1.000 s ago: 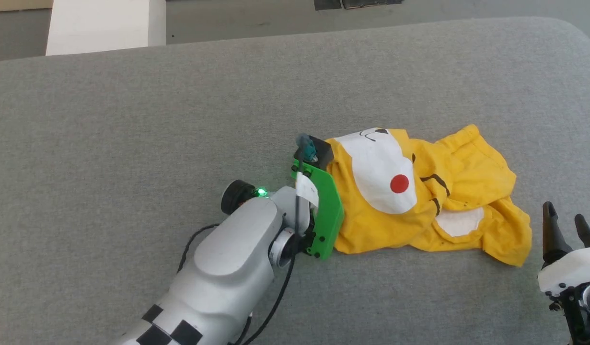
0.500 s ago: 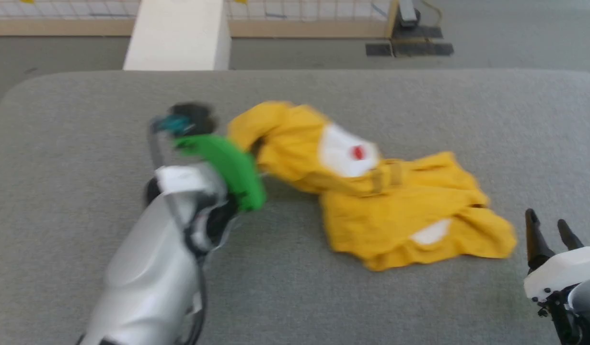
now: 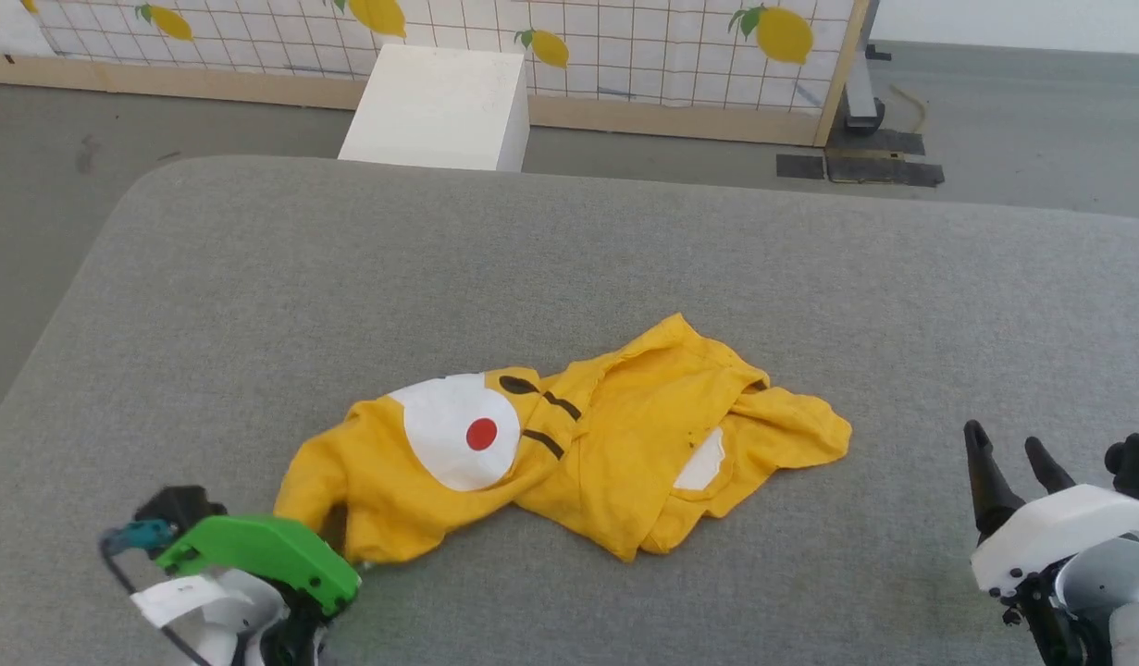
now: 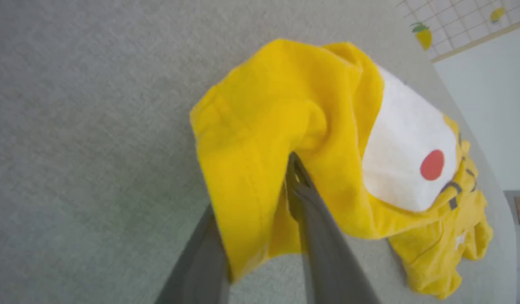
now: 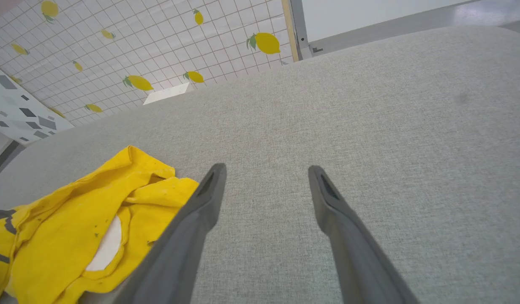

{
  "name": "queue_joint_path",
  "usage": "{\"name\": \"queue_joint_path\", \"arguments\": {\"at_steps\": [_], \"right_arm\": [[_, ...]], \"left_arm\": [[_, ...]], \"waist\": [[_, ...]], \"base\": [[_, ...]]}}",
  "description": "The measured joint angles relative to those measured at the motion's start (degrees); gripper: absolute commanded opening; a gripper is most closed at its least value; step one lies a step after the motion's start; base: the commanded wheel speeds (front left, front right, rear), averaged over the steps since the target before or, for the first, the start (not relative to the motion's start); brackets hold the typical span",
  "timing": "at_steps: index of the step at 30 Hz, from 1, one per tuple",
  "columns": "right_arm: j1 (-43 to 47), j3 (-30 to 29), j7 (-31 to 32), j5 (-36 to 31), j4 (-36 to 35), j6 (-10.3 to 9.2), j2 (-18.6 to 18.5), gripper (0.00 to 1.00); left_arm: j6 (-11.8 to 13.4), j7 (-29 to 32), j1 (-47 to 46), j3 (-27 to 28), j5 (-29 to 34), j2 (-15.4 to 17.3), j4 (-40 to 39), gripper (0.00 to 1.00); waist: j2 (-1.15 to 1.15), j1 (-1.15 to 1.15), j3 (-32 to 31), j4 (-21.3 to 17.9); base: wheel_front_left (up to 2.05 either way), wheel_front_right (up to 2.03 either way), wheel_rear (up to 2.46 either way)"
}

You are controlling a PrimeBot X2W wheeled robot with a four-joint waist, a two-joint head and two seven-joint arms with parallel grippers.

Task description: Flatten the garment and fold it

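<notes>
The garment (image 3: pixel 606 453), a bright yellow T-shirt with a white patch and a red dot, lies crumpled on the grey padded table (image 3: pixel 254 277), stretched toward the near left. In the left wrist view my left gripper (image 4: pixel 264 169) has its jaws parted. A fold of the garment (image 4: pixel 264 105) hangs between them and drapes over one finger, hiding its tip. The green wrist mount (image 3: pixel 254 555) sits at the garment's near-left end. My right gripper (image 3: pixel 1002 437) stands open and empty over bare table, right of the garment (image 5: pixel 74 219). The right wrist view has the right gripper (image 5: pixel 267 169) beside the shirt's edge.
The table's left edge is close to the left arm. Beyond the table stand a white box (image 3: pixel 435 106) on the floor and a lemon-patterned grid screen (image 3: pixel 625 46).
The head camera has shifted. My left arm has dragged the garment's end toward the near left, stretching it out, and its jaws have parted. The right gripper stays open and has moved a little.
</notes>
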Motion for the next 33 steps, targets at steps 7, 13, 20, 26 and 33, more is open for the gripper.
{"name": "queue_joint_path", "arguments": {"at_steps": [7, 13, 20, 26, 33], "right_arm": [[0.03, 1.44, -0.09, 0.54, 0.66, 0.0, 0.01, 1.0], [-0.02, 2.6, 0.56, 0.22, 0.58, 0.0, -0.02, 1.0], [-6.56, 10.11, 9.42, -4.44, -0.47, 0.0, -0.08, 1.0], [-19.53, 19.52, 22.34, -10.78, 3.59, 0.0, -0.24, 1.0], [-31.76, 26.11, 32.2, -15.07, 12.22, 0.0, -3.44, 1.0]], "left_arm": [[-5.87, -17.2, 0.38, 4.87, 4.44, 1.3, -7.38, 1.0], [-9.03, -28.39, 3.0, 4.83, 15.74, 2.24, -8.8, 1.0], [-12.26, -28.84, 3.74, 9.68, 25.99, -4.16, -12.82, 1.0], [-16.13, -28.84, 3.55, 12.48, 29.81, -7.97, -13.32, 1.0], [-19.52, -28.84, 0.43, 12.84, 33.27, -10.02, -12.41, 1.0]], "waist": [[0.0, 0.0, 0.08, -0.26], [0.0, 0.0, 1.17, -0.39], [0.0, 0.0, 3.63, 0.59], [0.0, 0.0, 6.48, 2.25], [0.0, 0.0, 10.29, 5.0]], "base": [[0.0, 0.0, 0.0], [0.0, 0.0, 0.0], [0.0, 0.0, 0.0], [0.0, 0.0, 0.0], [0.0, 0.0, 0.0]]}}
